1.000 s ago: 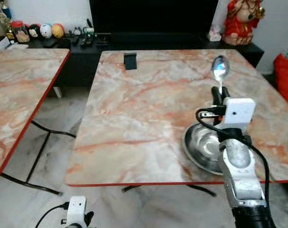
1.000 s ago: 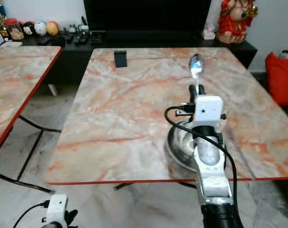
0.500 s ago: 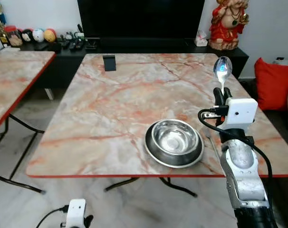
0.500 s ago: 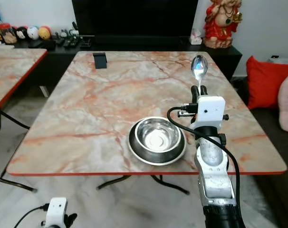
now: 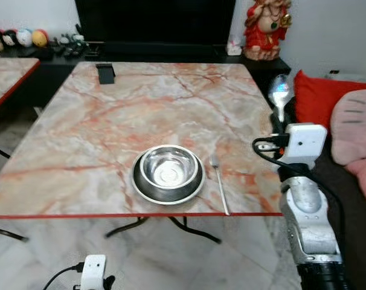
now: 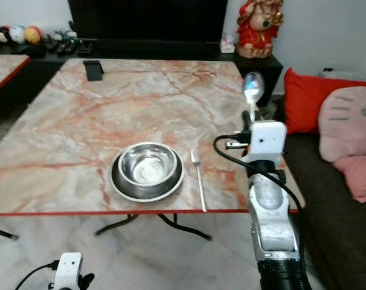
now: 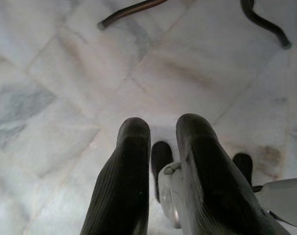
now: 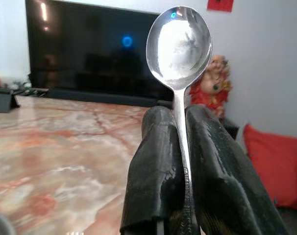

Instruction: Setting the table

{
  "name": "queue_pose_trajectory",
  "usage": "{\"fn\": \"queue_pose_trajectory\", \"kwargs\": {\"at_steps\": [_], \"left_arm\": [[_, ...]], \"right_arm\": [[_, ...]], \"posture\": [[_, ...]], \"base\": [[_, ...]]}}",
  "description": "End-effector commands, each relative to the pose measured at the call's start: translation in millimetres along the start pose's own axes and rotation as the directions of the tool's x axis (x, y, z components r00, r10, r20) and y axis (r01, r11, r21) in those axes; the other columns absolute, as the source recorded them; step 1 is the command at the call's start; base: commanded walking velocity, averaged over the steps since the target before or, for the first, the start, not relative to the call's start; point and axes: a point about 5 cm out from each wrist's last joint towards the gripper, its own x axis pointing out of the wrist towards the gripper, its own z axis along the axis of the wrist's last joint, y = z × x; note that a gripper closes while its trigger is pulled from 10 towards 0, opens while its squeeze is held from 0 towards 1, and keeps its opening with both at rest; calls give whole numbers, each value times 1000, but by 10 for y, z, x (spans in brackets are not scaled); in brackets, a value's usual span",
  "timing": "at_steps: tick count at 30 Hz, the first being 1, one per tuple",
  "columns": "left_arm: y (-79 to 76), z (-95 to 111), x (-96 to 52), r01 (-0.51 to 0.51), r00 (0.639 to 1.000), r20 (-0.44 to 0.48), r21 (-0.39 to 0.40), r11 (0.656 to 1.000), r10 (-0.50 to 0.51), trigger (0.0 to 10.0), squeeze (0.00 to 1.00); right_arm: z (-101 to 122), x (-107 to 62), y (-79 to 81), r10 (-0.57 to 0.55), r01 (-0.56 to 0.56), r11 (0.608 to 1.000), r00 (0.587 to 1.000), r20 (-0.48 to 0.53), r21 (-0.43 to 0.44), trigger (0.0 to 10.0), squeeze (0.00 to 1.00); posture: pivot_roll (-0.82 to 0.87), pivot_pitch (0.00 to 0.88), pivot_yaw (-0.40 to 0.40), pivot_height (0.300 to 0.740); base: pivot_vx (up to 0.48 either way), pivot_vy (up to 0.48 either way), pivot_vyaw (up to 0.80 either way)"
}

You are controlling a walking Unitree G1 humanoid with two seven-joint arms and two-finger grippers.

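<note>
We held the spoon [image 8: 179, 44] upright, clenched in our right gripper [image 8: 177, 161] beside the tabletop [image 5: 80, 139], where a bowl [image 5: 168, 172] and fork [image 5: 219, 187] lay, left gripper [image 7: 160, 166] idle, fingers nearly together.

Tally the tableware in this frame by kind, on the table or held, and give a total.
Bowls: 1, the steel bowl on the marble table.
Plates: 1, the plate under the bowl.
Forks: 1, the fork lying right of the plate.
Spoons: 1, the spoon held upright in the right gripper.
Total: 4.
</note>
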Motion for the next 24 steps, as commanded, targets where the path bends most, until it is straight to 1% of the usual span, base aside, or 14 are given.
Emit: {"fn": "queue_pose_trajectory", "kwargs": {"at_steps": [1,5,6,7,8,9,12,13,14,15,17,20,23,24], "left_arm": [[26,-54,-13,-12,1000,-27,-10,1000,11,10000,0],[30,-53,-13,-15,1000,-28,-12,1000,15,10000,0],[37,-53,-13,-17,999,-28,-13,1000,17,10000,0],[41,-54,-14,-18,999,-29,-14,1000,17,10000,0],[41,-54,-14,-18,999,-29,-14,1000,17,10000,0],[46,-57,-15,-18,999,-31,-15,1000,18,10000,0],[52,-52,-15,-19,999,-31,-16,1000,18,10000,0],[56,-47,-14,-19,999,-29,-17,1000,18,10000,0],[56,-47,-14,-19,999,-29,-17,1000,18,10000,0],[58,-43,-13,-19,999,-28,-19,1000,18,10000,0],[60,-38,-12,-19,999,-26,-22,1000,19,10000,0],[65,-18,-8,-20,1000,-20,-25,999,19,10000,0],[65,-3,-4,-19,1000,-15,-24,1000,19,10000,0],[61,4,-2,-18,1000,-13,-24,1000,18,10000,0]], "right_arm": [[-11,22,13,9,-9,1000,1000,-20,9,10000,0],[-85,32,37,29,-28,999,997,-78,14,10000,0],[-174,45,22,18,-19,1000,989,-148,-7,10000,0],[-227,55,19,13,-16,1000,983,-183,-12,10000,0],[-227,55,19,13,-16,1000,983,-183,-12,10000,0],[-283,79,32,24,-22,1000,976,-218,13,10000,0],[-368,118,34,10,-1,999,959,-282,32,10000,0],[-438,143,48,1,16,999,944,-330,49,10000,0],[-438,143,48,1,16,999,944,-330,49,10000,0],[-498,156,75,6,19,998,929,-370,64,10000,0],[-564,161,109,17,22,996,910,-415,88,10000,0],[-658,159,177,52,29,986,880,-471,163,10000,0],[-713,143,213,71,25,983,865,-496,183,10000,0],[-775,115,244,88,26,978,846,-526,205,10000,0]], "posture": [[-5,0,-24,740],[-3,0,-24,740],[-2,0,-22,740],[-5,0,-20,740],[-5,0,-20,740],[-5,0,-20,740],[-3,0,-16,740],[-3,0,-15,740],[-3,0,-15,740],[1,0,-17,740],[5,0,-18,740],[5,0,-18,740],[4,0,-14,740],[4,0,-14,740]], "base": [[0,0,0],[0,0,0],[0,0,0],[0,0,0],[0,0,0],[0,0,0],[0,0,0],[0,0,0],[0,0,0],[0,0,0],[0,0,0],[0,0,0],[0,0,0],[0,0,0]]}}
